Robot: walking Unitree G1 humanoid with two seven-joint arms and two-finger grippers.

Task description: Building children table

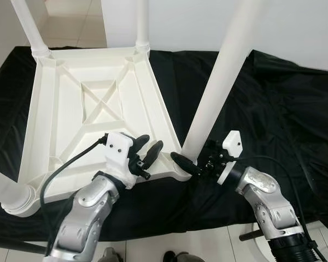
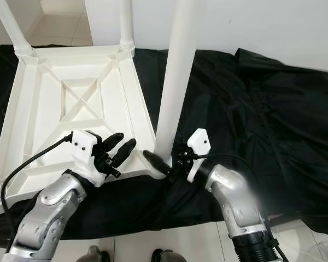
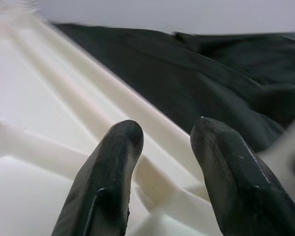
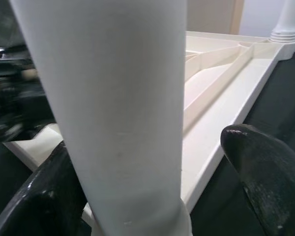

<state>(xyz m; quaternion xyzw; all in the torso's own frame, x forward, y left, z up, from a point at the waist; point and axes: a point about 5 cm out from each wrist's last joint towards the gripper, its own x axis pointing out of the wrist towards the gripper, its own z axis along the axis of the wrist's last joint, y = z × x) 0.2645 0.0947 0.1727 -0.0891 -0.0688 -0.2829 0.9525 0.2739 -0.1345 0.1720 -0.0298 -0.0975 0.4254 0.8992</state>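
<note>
Straddling leg (image 1: 218,82) w/ right end effector (image 1: 194,164), unclenched | left end effector (image 1: 146,150) released over tabletop (image 1: 98,98) | black cloth (image 1: 284,109) under

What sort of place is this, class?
Probably a room in a home: a white plastic children's table lies upside down on a black crumpled cloth over a work table, by a white wall.

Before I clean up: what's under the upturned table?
A black cloth spread over a work table. What lies beneath the table top itself is covered.
</note>
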